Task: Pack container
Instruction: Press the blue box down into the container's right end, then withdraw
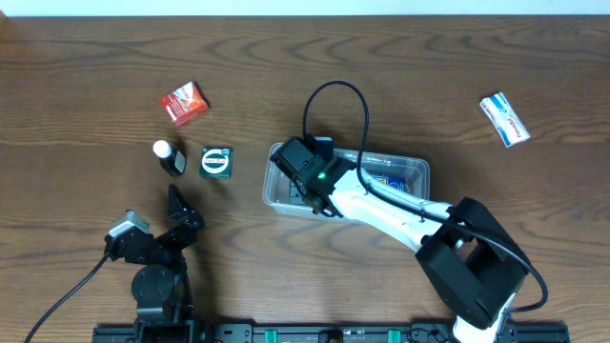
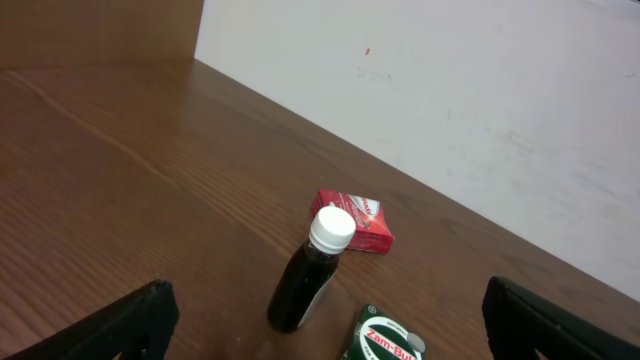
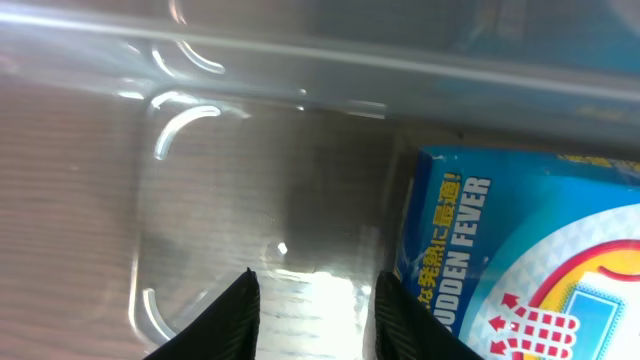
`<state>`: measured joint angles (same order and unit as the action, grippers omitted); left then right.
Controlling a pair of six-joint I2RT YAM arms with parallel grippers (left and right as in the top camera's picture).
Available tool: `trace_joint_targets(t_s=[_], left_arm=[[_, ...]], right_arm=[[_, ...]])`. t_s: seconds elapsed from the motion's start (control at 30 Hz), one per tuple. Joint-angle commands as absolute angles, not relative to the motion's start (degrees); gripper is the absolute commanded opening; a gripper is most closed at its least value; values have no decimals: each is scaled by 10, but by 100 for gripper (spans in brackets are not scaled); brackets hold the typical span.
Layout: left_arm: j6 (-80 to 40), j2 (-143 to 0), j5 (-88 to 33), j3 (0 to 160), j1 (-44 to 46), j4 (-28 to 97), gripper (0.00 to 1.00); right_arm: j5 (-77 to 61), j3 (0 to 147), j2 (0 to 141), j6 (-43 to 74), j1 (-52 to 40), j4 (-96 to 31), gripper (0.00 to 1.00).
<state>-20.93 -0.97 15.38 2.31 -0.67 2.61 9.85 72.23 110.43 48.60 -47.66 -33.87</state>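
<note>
The clear plastic container (image 1: 276, 202) sits mid-table. A blue box (image 1: 396, 176) lies in its right half and shows in the right wrist view (image 3: 520, 260). My right gripper (image 1: 310, 186) reaches down into the container's left half. Its fingers (image 3: 315, 315) are slightly apart over the bare floor beside the blue box, holding nothing. The container wall (image 3: 300, 70) runs across that view. My left gripper (image 1: 183, 206) is open and empty, just short of a dark bottle with a white cap (image 1: 170, 157) (image 2: 310, 270) and a green Zam-Buk box (image 1: 216, 161) (image 2: 385, 340).
A red box (image 1: 184, 103) (image 2: 355, 222) lies beyond the bottle at the far left. A white and blue box (image 1: 504, 119) lies at the far right. A pale wall rises behind the table's far edge in the left wrist view.
</note>
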Motion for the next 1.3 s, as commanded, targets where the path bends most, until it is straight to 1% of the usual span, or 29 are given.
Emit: trace_joint_targets(t_s=[0.0,0.17,0.27,0.33,0.6,0.97,1.17,1.27], left_arm=[[-204,-10,156,6,-10,35,98],[-204,-10,156,6,-10,35,98],[-204,-10,156,6,-10,35,98],[-204,-10,156,6,-10,35,98],[-204,-10,156,6,-10,35,98],[-204,-10,156,6,-10,35,98],[-204,-10,156,6,-10,35,98],[-204,-10,155,6,-10,35,98]], right_arm=[[103,730,1114,492,-461,-352,35],[96,730,1114,492,-450,-362,34],[96,730,1114,480,-449,-362,35],[96,730,1114,465,-449,-362,38],[85,732,1113,325,-449,-340,55],[46,734,1113,164,-451,-340,64],[24,735,1111,83,-451,-340,64],[17,735,1111,67,-451,-342,65]])
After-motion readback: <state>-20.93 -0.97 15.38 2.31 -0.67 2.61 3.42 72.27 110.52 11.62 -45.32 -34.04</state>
